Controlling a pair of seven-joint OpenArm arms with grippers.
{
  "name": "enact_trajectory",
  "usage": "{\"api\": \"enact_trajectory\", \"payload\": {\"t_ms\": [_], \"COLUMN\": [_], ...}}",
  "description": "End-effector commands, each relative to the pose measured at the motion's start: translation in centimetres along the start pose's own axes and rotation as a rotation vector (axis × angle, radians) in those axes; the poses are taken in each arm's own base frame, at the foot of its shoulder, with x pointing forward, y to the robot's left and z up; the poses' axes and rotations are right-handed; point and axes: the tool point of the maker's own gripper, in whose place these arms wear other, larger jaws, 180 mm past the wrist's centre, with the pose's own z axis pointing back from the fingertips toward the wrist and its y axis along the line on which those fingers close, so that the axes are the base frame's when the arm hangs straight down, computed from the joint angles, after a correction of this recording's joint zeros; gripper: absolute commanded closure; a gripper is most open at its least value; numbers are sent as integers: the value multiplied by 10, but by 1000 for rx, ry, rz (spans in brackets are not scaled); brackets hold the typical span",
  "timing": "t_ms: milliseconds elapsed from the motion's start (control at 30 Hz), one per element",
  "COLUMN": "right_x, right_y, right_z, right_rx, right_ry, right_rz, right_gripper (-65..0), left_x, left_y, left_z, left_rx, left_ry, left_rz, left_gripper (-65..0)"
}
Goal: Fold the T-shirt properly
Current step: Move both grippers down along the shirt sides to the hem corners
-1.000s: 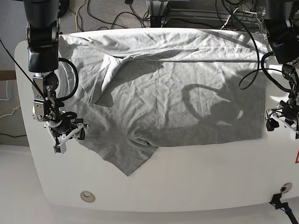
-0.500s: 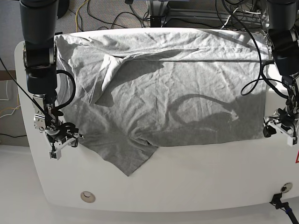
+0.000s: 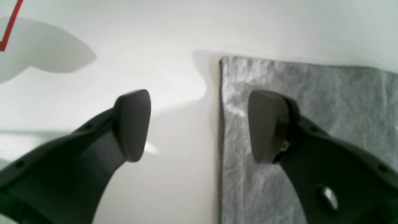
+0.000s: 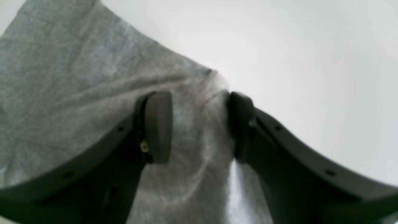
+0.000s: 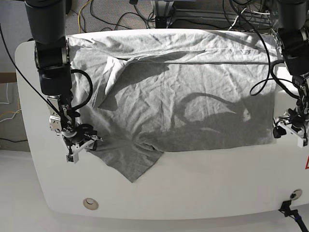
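Note:
The heather-grey T-shirt [image 5: 183, 96] lies spread and wrinkled across the white table [image 5: 193, 188], plain side up, with one sleeve pointing toward the front edge. My right gripper [image 5: 82, 145] is down at the shirt's left edge. In the right wrist view the right gripper [image 4: 199, 124] is open, with a raised fold of the T-shirt [image 4: 62, 77] between its jaws. My left gripper [image 5: 288, 129] is at the shirt's right front corner. In the left wrist view it [image 3: 199, 124] is open and straddles the straight edge of the T-shirt [image 3: 311, 93], one finger over cloth, one over bare table.
Cables [image 5: 120, 14] and a stand lie behind the table's far edge. A round grommet [image 5: 90, 203] sits near the front left, a black clamp [image 5: 289, 208] at the front right. A red mark [image 5: 306, 164] is on the right rim, also in the left wrist view [image 3: 9, 28].
My right gripper has come down at the shirt's left edge. The left gripper has shifted only slightly at the right front corner. The shirt lies as before.

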Motion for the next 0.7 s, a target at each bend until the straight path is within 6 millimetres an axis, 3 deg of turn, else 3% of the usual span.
{"api": "enact_trajectory", "payload": {"t_ms": [0,167,333,467,667], "right_x": [16,9,6,5,-7], "right_y": [4,4,0,-5,-9], "right_z": [1,1,1,3,4], "right_rx": [14,15,4,-1,-6], "right_ry": [-27,-18,-37,-40,-21], "right_rz": [5,2,-1,3,2], "right_gripper": [-285,-254,0,0,0], "left_x": [27,21,21,24,28], "left_y": [10,11,11,10,-19], "left_z": [8,8,8,7,-11], "left_rx": [17,19,19,18,-31], "left_ry": [-66,-56,-57,-70,-54], "left_rz": [-11,-12,-10,-11,-86], "left_gripper": [-461,-461,-461,-461,-461]}}
